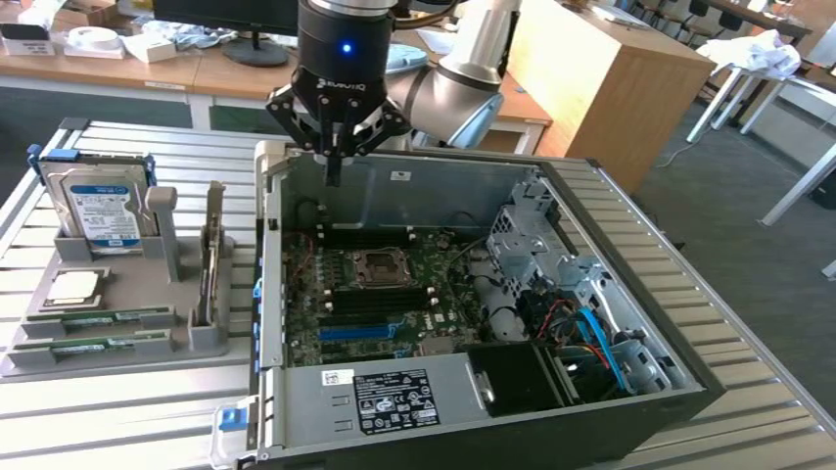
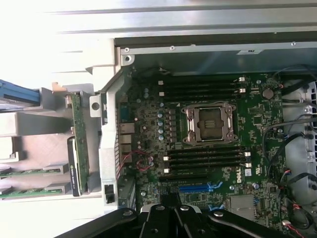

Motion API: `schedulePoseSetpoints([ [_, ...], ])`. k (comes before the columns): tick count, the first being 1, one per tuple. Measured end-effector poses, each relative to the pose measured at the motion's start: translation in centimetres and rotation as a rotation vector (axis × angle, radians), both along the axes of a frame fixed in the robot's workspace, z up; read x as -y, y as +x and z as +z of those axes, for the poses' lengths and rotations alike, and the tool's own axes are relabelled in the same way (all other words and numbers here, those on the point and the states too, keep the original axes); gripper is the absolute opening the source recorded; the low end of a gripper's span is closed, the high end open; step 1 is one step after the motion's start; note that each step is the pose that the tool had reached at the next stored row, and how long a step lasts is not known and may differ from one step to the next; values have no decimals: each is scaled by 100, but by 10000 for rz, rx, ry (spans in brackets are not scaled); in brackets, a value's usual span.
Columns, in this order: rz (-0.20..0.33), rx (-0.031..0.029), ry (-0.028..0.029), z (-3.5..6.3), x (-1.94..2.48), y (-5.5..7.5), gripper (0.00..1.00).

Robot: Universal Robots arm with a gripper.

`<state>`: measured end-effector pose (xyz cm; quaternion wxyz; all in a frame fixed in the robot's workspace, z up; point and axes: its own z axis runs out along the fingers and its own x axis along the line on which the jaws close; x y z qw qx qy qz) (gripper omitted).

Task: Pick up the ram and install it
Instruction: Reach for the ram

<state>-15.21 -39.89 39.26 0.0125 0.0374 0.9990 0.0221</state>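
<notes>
**Ram in its holder, claw over the open case**

One ram stick lies flat in a slot of the grey holder, which sits on the slatted table at the exterior view's left of the computer case. A second ram stick lies in the slot just beside it, parallel to the first. Both rest untouched, well apart from the gripper.

In the same holder, a square silver processor chip lies near the sticks. A blue-labelled hard drive stands upright at the far end, and a green card stands on edge along the side nearest the case.

The gripper hangs over the open case, on the side closest to the holder, pointing straight down. Its fingers are pressed together at the tips, and I cannot make out anything pinched between them.

Inside the case the motherboard lies exposed. Its processor socket sits in the middle, with dark memory slots on either side. A labelled power supply fills the case's near end in the exterior view.
</notes>
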Motion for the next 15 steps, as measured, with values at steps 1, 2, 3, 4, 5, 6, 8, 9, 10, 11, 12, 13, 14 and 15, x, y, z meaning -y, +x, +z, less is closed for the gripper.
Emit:
schedulePoseSetpoints([
  [1, 0, 0, 1, -1, 0, -11, 10],
  [2, 0, 0, 0, -1, 0, -21, 10],
  [3, 0, 1, 1, -1, 0, -31, 10],
  [4, 0, 1, 0, -1, 0, -41, 10],
  [5, 0, 1, 0, -2, 0, -52, 10],
  [6, -1, 0, 0, -2, 0, -63, 10],
  [8, -1, 0, 0, -3, 0, -84, 10],
  [9, 0, 0, 1, -3, -1, -105, 10],
  [10, -1, 1, 1, -4, -1, -128, 10],
  [11, 1, 0, 0, -4, -1, -138, 10],
  [12, 0, 0, 0, -4, -1, -149, 10],
  [13, 0, 0, 0, -5, -1, -160, 10],
  [14, 0, 1, 0, -5, -1, -170, 10],
  [15, 0, 0, 1, -6, -1, -181, 10],
])
